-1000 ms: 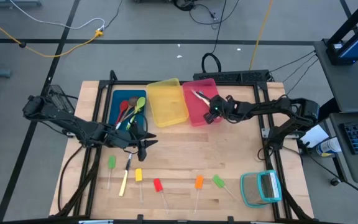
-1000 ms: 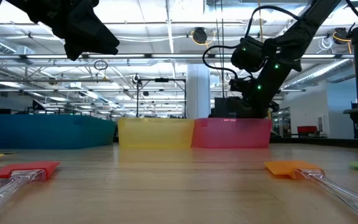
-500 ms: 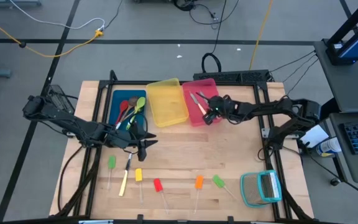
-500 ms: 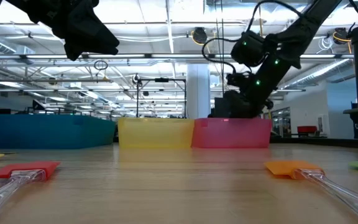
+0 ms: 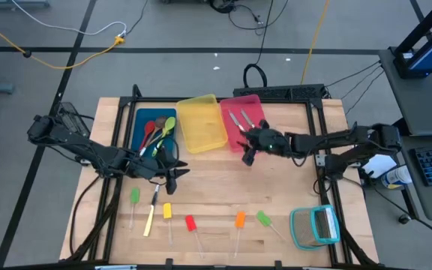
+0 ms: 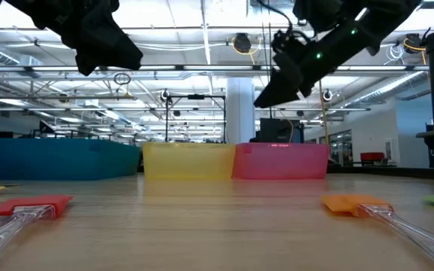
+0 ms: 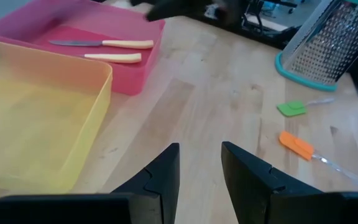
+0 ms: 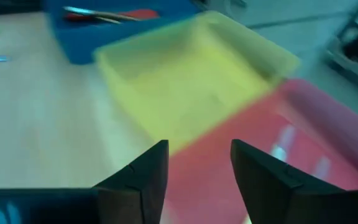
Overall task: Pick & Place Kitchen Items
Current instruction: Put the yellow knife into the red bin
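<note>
Overhead, the wooden table holds scattered spatulas; the overhead and left wrist views show two yellow-handled knives inside the pink bin. Both the left gripper and the right gripper are spread, empty.

The right gripper has pulled back from over the pink bin toward frame bottom and risen in the low view. A second yellow-handled knife now lies in that bin beside the first knife, and its fingers are parted, empty.
</note>
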